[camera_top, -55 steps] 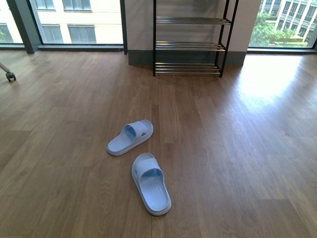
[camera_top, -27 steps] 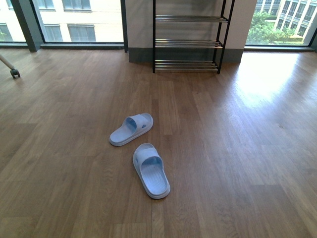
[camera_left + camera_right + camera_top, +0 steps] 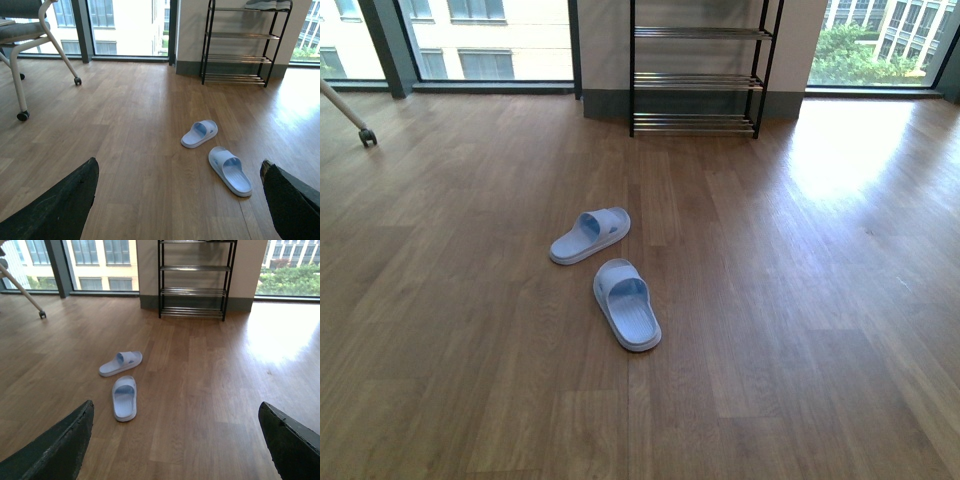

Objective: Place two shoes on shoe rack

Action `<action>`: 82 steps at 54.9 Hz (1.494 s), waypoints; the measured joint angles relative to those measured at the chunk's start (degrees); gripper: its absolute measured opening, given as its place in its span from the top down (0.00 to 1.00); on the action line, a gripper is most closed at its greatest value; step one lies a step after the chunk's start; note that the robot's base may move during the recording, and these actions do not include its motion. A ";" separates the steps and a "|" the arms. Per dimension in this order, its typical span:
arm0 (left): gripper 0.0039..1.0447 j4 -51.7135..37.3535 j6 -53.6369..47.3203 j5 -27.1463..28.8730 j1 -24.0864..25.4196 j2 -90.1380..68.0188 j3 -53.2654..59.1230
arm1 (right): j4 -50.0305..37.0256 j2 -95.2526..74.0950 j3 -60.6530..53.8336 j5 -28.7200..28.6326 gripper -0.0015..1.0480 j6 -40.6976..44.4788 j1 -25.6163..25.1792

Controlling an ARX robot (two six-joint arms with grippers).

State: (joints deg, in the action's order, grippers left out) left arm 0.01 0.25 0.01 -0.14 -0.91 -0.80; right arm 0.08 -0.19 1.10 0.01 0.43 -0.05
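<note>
Presently, by item: chair leg [image 3: 342,108] with castor, far left, no part in the task; left gripper [image 3: 179,165], jaws spread wide, nothing between them, above bare floor [image 3: 800,300]; far slide [image 3: 590,235] and near slide [image 3: 627,317], light blue, lying on the boards just beside each other without touching, well apart from the rack; shoe rack [image 3: 695,80], against the far wall, tiers seen in the front view bare, grey sneakers [image 3: 267,4] on its top tier in the left wrist view; right gripper [image 3: 176,406], jaws likewise wide and empty; status, as judged: neither slide grasped, both placements outstanding
</note>
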 joint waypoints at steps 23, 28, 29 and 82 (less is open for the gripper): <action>0.09 0.02 0.00 0.00 0.00 0.00 0.00 | 0.00 -0.02 0.00 0.00 0.09 0.00 0.00; 0.09 0.02 0.00 0.00 0.00 0.00 0.00 | 0.00 -0.02 0.00 0.00 0.09 0.00 0.00; 0.09 0.02 0.00 0.00 0.00 0.00 0.00 | 0.00 -0.02 0.00 0.00 0.09 0.00 0.00; 0.09 0.02 0.02 0.00 0.00 0.00 0.00 | 0.00 0.00 0.00 0.00 0.09 0.00 0.00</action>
State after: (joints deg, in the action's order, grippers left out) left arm 0.03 0.27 0.01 -0.14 -0.91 -0.80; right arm 0.08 -0.19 1.10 0.01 0.43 -0.05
